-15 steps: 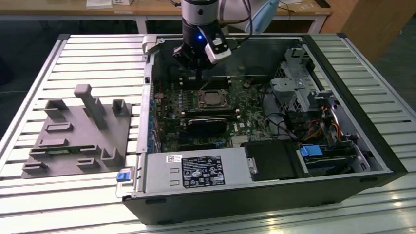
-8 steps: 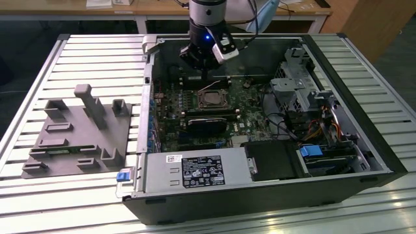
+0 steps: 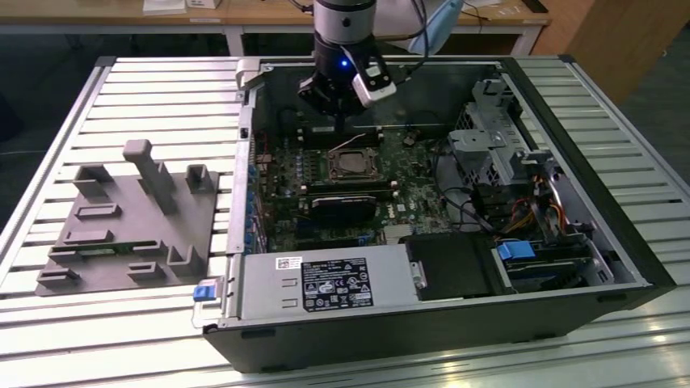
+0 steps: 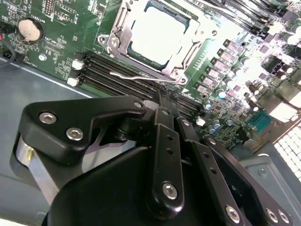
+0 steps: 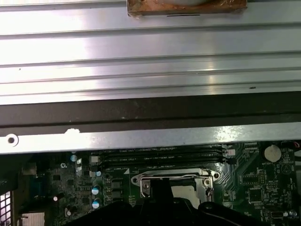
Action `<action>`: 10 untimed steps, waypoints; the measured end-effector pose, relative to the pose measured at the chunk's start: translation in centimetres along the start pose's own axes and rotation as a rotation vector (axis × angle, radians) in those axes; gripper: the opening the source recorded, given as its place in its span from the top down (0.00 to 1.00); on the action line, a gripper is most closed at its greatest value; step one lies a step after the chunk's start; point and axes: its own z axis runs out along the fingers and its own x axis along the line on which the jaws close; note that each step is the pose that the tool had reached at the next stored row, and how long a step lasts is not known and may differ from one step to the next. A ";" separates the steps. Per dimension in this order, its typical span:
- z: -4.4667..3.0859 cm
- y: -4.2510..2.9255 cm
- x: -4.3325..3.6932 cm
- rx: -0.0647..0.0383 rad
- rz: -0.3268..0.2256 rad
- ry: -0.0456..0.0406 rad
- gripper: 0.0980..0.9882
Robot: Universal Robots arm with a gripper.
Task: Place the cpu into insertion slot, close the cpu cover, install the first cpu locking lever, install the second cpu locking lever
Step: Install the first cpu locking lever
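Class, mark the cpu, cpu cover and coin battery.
cpu point(image 4: 157, 35): second wrist view, centre of face.
cpu cover point(image 4: 117, 26): second wrist view, frame's side bar.
coin battery point(image 4: 30, 29): second wrist view, its centre.

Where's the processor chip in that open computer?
Look inside the open computer case at the green circuit board. Next to the gripper sits the cpu: a flat silver-grey square framed by the metal cpu cover, unlike the long black slots beside it.

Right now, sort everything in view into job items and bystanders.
Job in hand:
cpu
cpu cover
locking lever
gripper, beside the lever

Just lying about:
grey fixture
power supply
coin battery
memory slots
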 end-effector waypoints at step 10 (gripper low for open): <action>0.79 0.00 -0.77 0.000 -0.022 0.0017 0.98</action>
